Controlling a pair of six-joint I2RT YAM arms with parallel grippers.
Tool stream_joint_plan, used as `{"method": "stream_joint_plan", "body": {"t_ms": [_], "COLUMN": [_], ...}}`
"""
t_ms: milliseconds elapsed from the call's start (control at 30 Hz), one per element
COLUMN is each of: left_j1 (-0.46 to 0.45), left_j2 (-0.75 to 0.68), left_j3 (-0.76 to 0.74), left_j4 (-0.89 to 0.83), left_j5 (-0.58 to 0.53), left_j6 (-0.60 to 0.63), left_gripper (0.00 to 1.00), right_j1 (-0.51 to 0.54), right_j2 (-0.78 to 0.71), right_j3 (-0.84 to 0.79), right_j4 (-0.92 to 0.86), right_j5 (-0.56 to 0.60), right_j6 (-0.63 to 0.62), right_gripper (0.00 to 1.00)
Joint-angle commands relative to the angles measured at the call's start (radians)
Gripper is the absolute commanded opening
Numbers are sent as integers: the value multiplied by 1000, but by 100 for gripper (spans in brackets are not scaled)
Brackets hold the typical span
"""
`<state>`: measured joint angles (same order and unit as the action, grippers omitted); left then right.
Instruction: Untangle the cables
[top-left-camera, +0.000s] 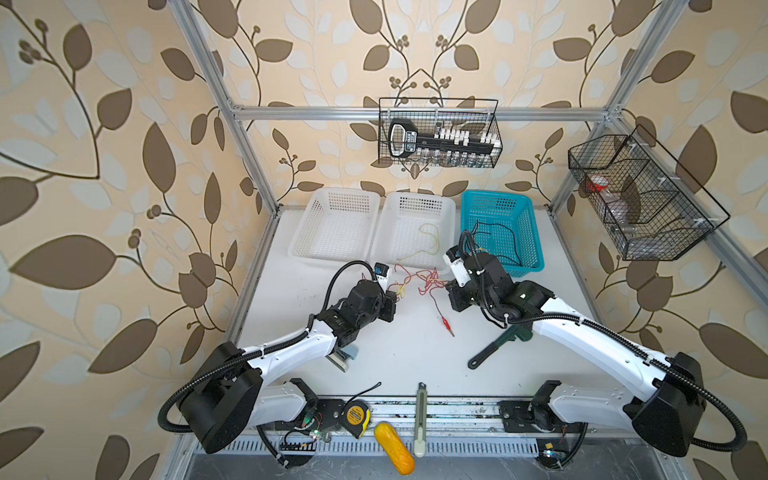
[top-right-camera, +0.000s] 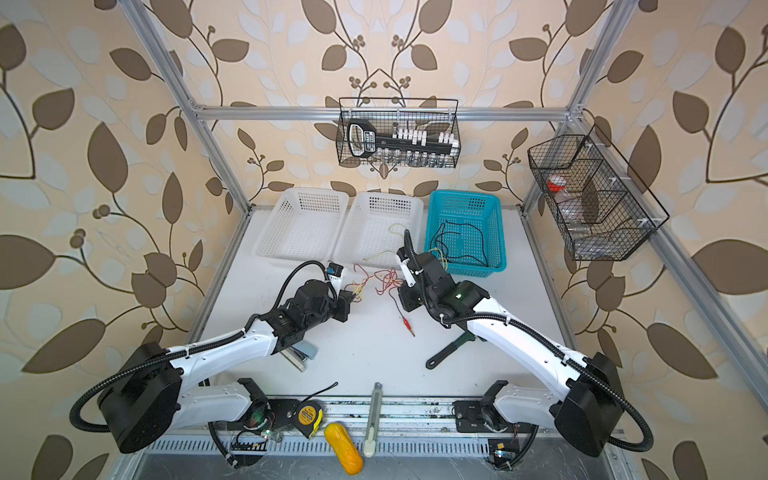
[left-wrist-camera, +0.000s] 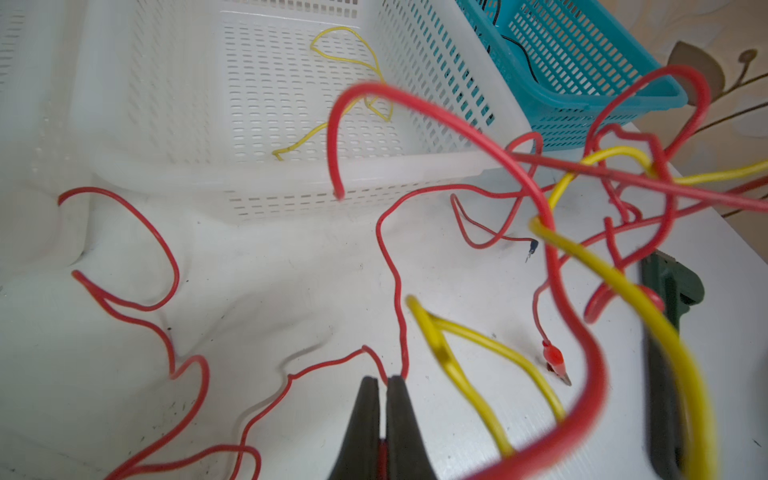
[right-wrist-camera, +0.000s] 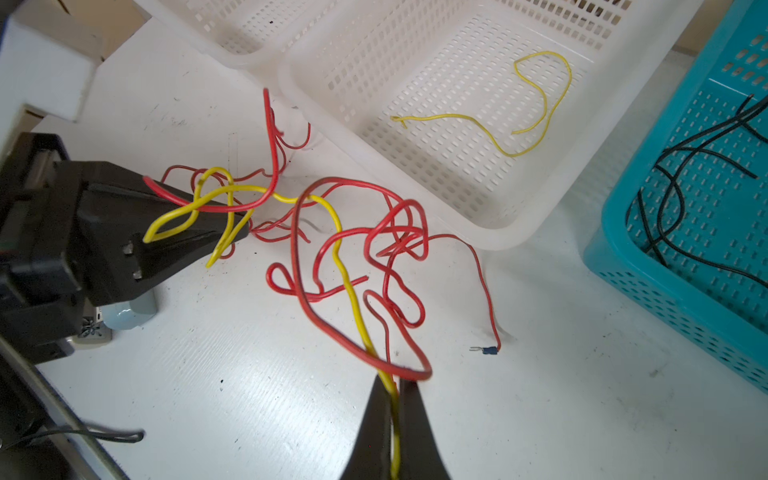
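We had a white table (top-left-camera: 374, 353) with three plastic baskets along the back. The left white basket (top-left-camera: 336, 232) and the middle white basket (top-left-camera: 395, 241) sat touching, with a teal basket (top-left-camera: 494, 199) just to their right. A black wire basket (top-left-camera: 494, 129) hung off the rear bar of the aluminium frame (top-left-camera: 311, 111), and a divided wire basket (top-left-camera: 681, 166) hung on the right side.

On the table lay a dark green pipe wrench (top-left-camera: 494, 347) and a grey-blue stapler (top-left-camera: 347, 357), well apart. Up front we saw a yellow tape measure (top-left-camera: 356, 415), a ridged yellow oblong thing (top-left-camera: 394, 448), a pale utility knife (top-left-camera: 420, 419) and a short black wire stub (top-left-camera: 365, 390).
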<state>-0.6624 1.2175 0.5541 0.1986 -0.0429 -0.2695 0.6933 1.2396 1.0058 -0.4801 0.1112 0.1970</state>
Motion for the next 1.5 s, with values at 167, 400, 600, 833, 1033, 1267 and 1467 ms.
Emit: {"method": "stream_joint_plan", "body": {"t_ms": [167,400,600,833,1033,1267,1467], "left_j1": [-7,-7,-2,21,33,31,32], "left_j2": [-67,-90,-113,-130,-150,-100,-97], "left_j3": [-6,-3,-7,-6,-11,28,28], "left_j4": [-51,-139,-188,-251,-238,-243,-219], "left_j5": [-184,-299,-383,-442,-362,-244,-190], "left_j6": [-81,-111,-153,-188,-155,-127,-129], "left_gripper": [0,0,0,0,0,0,42], "right_j1": [-38,-82,-122,-176,-180,-151,-126], "right_j2": [10,-1,8,3,-30,-36,-36], "right_j3": [-40,-76,-91,-126,-152,-144,-118], "right_j4": [-38,-60,-92,-104,-47,25,58], "right_j5": [55,87,173,198,83,-51,-121], "right_j6": [4,3,25,55,29,32,24], "right_gripper": [0,0,0,0,0,0,0]}}
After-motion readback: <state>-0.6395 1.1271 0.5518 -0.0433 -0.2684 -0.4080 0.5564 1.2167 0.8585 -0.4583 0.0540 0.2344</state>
